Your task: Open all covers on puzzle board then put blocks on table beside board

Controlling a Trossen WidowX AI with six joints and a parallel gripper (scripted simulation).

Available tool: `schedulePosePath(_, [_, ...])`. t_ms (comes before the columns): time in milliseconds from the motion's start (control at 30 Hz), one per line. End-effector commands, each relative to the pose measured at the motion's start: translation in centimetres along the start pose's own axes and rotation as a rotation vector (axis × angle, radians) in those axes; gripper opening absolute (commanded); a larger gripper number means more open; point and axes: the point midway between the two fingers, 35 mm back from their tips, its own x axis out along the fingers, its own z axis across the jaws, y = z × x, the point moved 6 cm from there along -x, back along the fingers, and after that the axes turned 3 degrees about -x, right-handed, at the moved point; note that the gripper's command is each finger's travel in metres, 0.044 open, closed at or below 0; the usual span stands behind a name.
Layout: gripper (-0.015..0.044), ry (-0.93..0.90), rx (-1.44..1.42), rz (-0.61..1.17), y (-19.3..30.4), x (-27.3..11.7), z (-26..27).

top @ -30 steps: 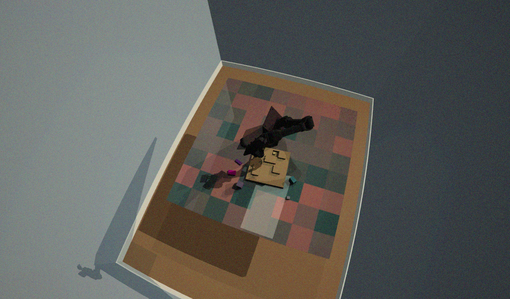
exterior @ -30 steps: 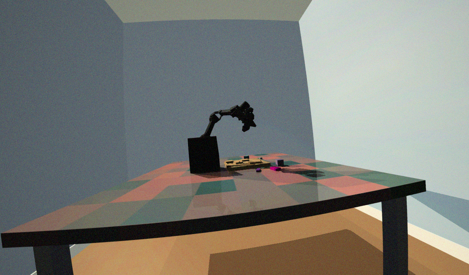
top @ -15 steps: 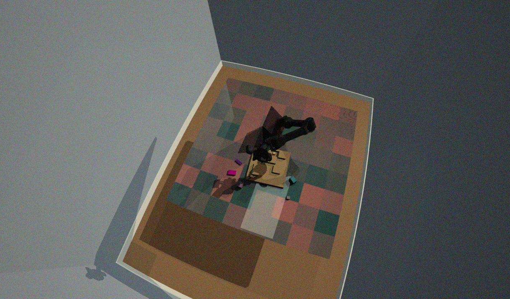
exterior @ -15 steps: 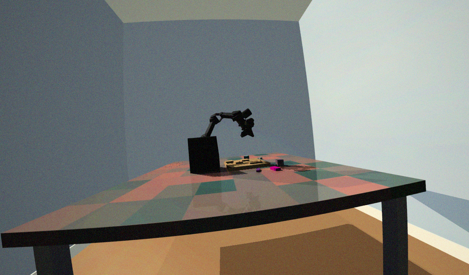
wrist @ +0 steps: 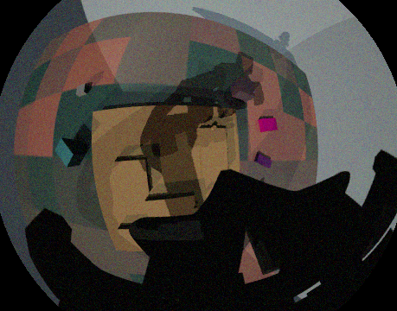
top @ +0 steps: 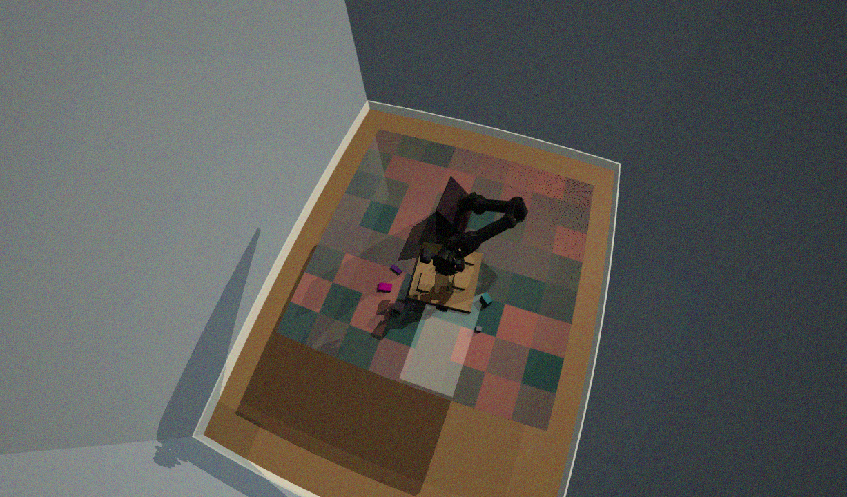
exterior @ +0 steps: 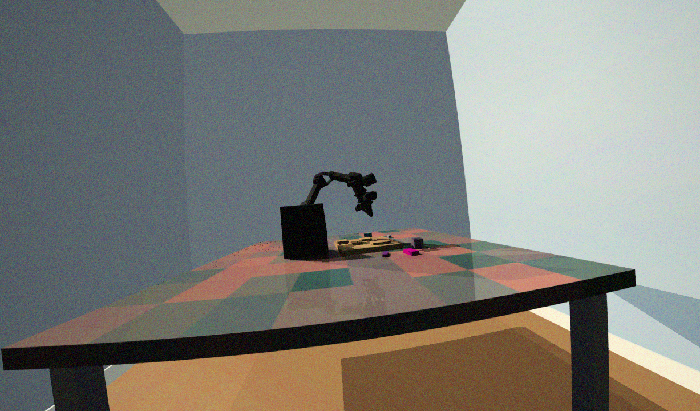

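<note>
The black robot gripper [top: 449, 270] [exterior: 371, 214] is up in the air over the board, pointing down. Its fingers are pressed close together and hold nothing. Right below the fingers is the flat, tan wooden puzzle board [top: 441, 301] [exterior: 373, 248] [wrist: 133, 117], resting on the checkered table [top: 512, 377] [exterior: 321, 306] [wrist: 159, 56]. The next move seems to turn on this: the board lies under the fingers, so they must go down to reach a cover. I can't tell which way a cover's long side runs.

Farther out, off one side of the board, are a small purple block [top: 395, 269] [exterior: 385, 254] [wrist: 263, 159] and a bright pink block [top: 384, 287] [exterior: 411, 252] [wrist: 267, 123]. Off the other side is a teal block [top: 486, 299] [exterior: 367, 234] [wrist: 65, 152].

The arm hides part of the board from the top. Its shadow makes the middle dark, so I can't tell which covers are open.
</note>
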Motion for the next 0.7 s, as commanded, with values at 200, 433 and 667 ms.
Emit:
schedulePosePath(200, [0.0, -0.139, 0.049, 0.084, 1.0, 1.2, 4.2])
schedulePosePath(433, [0.0, -0.231, 0.088, 0.155, 1.9, 2.0, 7.1])
schedulePosePath(667, [0.0, -0.316, 0.131, 0.233, 2.9, 2.4, 9.9])
